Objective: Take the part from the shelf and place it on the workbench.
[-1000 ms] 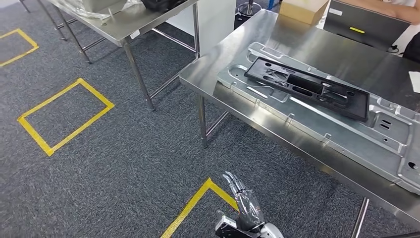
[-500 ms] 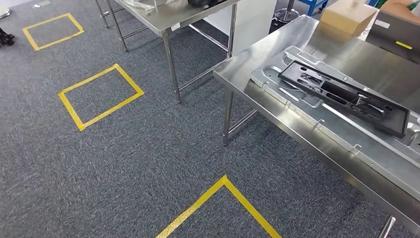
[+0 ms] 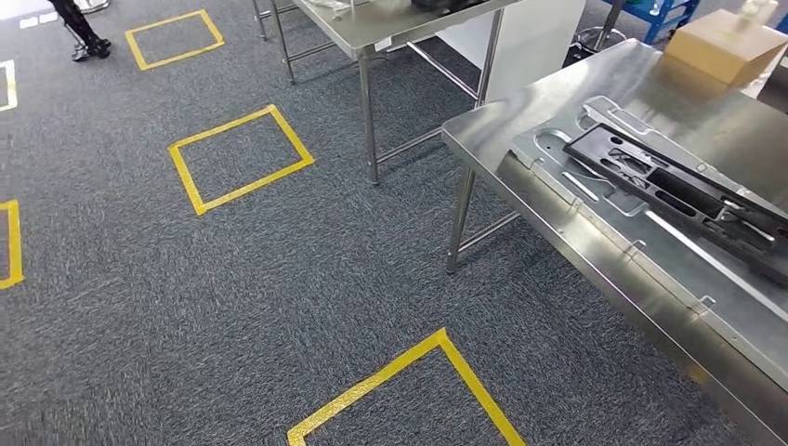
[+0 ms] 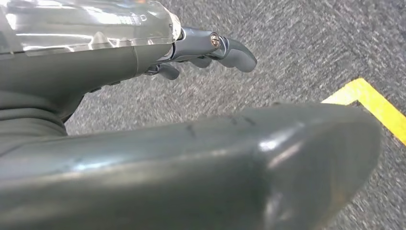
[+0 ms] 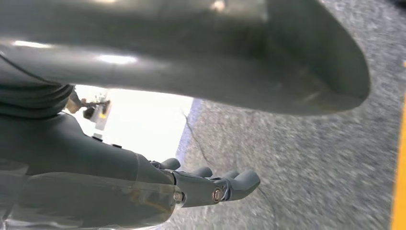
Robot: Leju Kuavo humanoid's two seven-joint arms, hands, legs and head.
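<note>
With both the left hand point(image 4: 210, 50) and right hand point(image 5: 210, 187) hanging loosely spread and empty, and a black part point(image 3: 688, 190) at the frame's right on the worktop point(image 3: 520, 121), the walk toward the unseen shelf needed steady turning.

Steel workbench point(image 3: 558, 84) bearing a metal panel point(image 3: 641, 243), black part point(image 3: 683, 190) atop, cardboard box point(image 3: 725, 44) behind
</note>
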